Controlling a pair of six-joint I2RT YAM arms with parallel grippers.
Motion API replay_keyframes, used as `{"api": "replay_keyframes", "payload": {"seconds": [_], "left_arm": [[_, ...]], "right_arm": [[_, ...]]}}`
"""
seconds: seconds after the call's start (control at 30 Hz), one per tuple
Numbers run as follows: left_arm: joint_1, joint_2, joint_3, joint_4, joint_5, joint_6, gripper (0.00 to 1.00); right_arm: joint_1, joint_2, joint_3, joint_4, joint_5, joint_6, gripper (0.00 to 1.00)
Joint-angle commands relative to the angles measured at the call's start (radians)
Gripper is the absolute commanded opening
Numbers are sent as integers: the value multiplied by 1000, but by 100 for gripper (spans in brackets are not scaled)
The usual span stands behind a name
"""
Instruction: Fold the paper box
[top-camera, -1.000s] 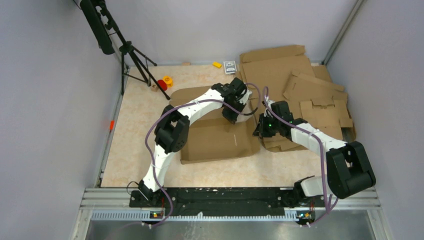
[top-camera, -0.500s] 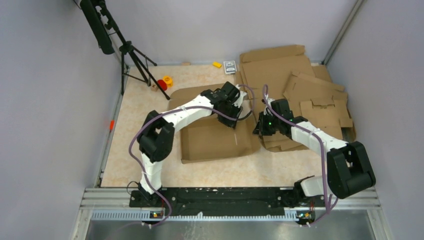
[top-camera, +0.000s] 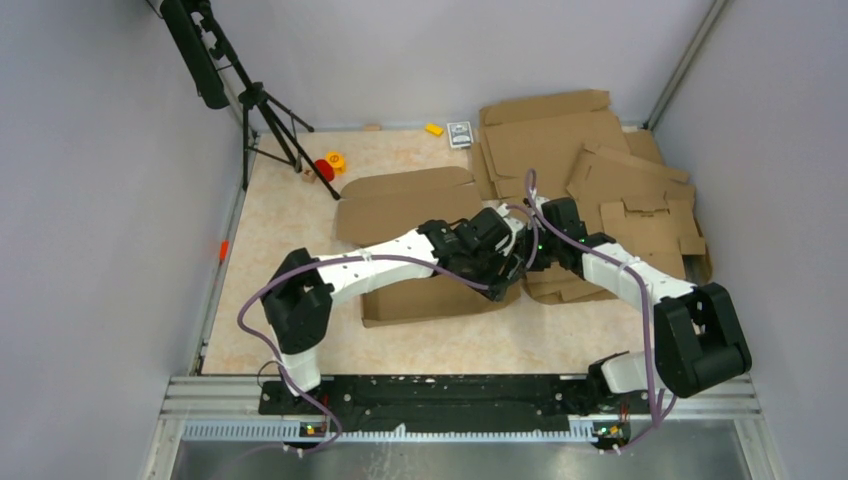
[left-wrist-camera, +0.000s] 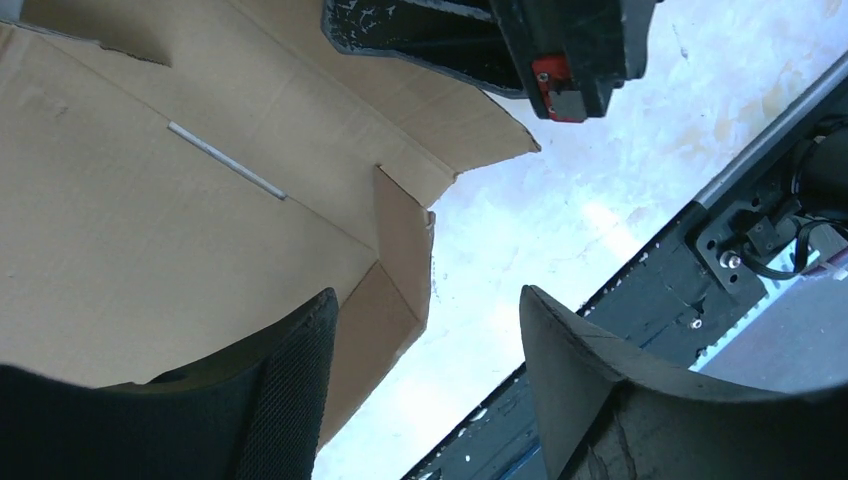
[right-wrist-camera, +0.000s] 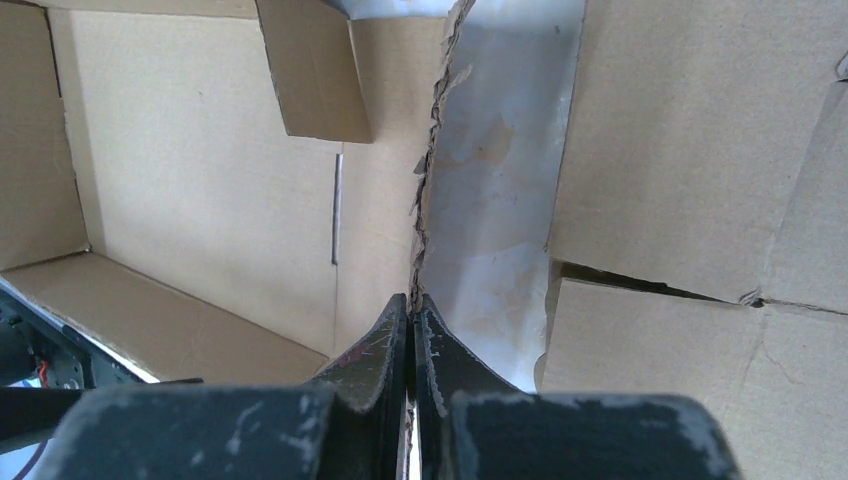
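Observation:
The paper box (top-camera: 420, 292) is a big brown cardboard piece lying on the table's middle, its back flap (top-camera: 400, 200) spread toward the far side. My right gripper (top-camera: 523, 258) is shut on its right edge. In the right wrist view the ragged edge (right-wrist-camera: 428, 190) runs straight into the right gripper (right-wrist-camera: 412, 305), and the box's panel (right-wrist-camera: 200, 180) lies to the left. My left gripper (top-camera: 500, 262) reaches over the box, close beside the right one. It stands open (left-wrist-camera: 425, 335) with nothing between its fingers, and the box's corner (left-wrist-camera: 400, 250) lies by its left finger (left-wrist-camera: 290, 390).
A heap of other brown cardboard blanks (top-camera: 610, 190) fills the back right, touching the box's right side. A tripod (top-camera: 265, 120) stands at the back left, with small red (top-camera: 324, 169) and yellow (top-camera: 336, 158) pieces near it. The black front rail (top-camera: 450, 392) holds the arm bases.
My left gripper has opened, let go of the box's far part and swung toward the near right, ending beside the right gripper. The right arm has not moved.

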Motion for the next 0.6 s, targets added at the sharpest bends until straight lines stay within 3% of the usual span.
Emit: {"api": "replay_keyframes", "payload": {"seconds": [0.0,0.07,0.17,0.3,0.43,0.57], "left_arm": [[-15,34,18,0,-73,-67,69],[-19,52,21,-2,-86,-80,67],[-19,79,33,-26,-147,-108,55],[-20,126,53,-62,-168,-123,53],[-6,108,26,-54,-223,-156,29],[37,48,-63,29,-181,-185,24]], "right_arm": [[6,-19,35,24,-31,5,0],[7,-25,39,19,-33,5,0],[9,-35,40,14,-36,6,0],[11,-54,41,7,-33,4,0],[13,-53,49,-7,-32,-5,0],[14,-62,55,-17,-39,-6,0]]}}
